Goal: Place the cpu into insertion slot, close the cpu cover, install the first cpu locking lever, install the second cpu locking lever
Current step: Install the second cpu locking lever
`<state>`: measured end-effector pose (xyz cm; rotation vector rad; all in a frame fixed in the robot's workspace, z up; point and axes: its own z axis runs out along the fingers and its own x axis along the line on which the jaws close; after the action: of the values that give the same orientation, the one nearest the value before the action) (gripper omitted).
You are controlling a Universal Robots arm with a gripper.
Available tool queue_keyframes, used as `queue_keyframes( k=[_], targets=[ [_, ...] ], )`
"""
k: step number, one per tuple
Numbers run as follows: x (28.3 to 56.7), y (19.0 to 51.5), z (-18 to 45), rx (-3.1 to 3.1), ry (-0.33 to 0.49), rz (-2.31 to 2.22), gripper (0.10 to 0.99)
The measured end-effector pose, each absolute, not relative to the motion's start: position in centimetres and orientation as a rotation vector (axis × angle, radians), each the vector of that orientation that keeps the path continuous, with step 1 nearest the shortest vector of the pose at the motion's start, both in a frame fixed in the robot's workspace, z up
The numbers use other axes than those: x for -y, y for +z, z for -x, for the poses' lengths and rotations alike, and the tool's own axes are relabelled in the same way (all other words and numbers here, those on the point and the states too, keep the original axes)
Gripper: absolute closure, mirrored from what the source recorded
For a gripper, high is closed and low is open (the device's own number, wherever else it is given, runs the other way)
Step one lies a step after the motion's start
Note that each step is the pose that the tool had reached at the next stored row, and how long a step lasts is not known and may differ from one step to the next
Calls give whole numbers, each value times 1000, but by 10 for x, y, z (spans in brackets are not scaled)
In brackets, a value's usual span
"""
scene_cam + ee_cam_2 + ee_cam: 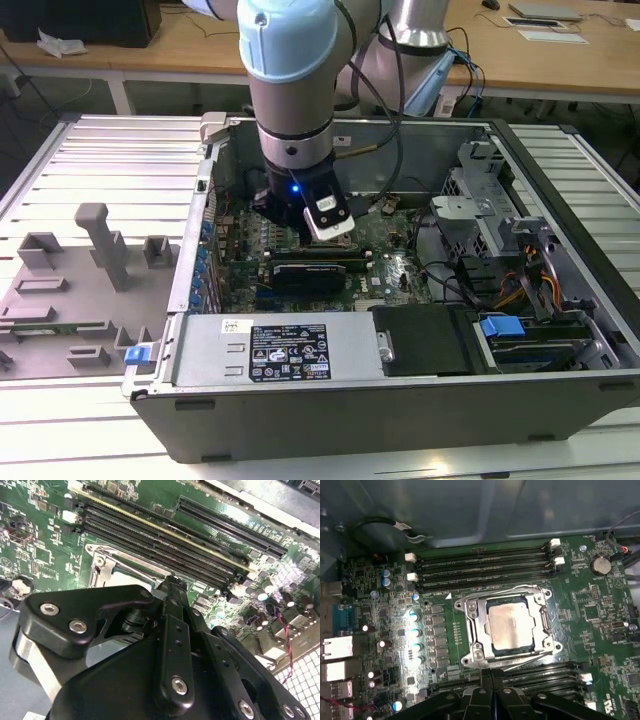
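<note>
end effector [490, 677] hides socket edge; cpu [512, 625] under cpu cover [470, 611].

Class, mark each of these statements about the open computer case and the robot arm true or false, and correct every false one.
1. The dull silver square cpu sits in its socket. True.
2. The thin metal cpu cover frames the chip. True.
3. The green motherboard lies on the wooden desk. False: it is inside the grey computer case.
4. The black gripper holds the chip. False: the chip lies in the socket, apart from it.
</note>
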<state>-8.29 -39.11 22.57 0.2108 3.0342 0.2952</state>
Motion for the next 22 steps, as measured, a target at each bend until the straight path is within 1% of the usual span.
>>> queue_keyframes(
  k=[4, 14, 18, 22],
  targets=[
    [395, 218, 84, -3032, 331, -212, 980],
    [397, 205, 92, -3029, 379, -212, 980],
    [397, 200, 93, -3027, 426, -199, 980],
    [397, 197, 93, -3029, 437, -185, 980]
  ],
)
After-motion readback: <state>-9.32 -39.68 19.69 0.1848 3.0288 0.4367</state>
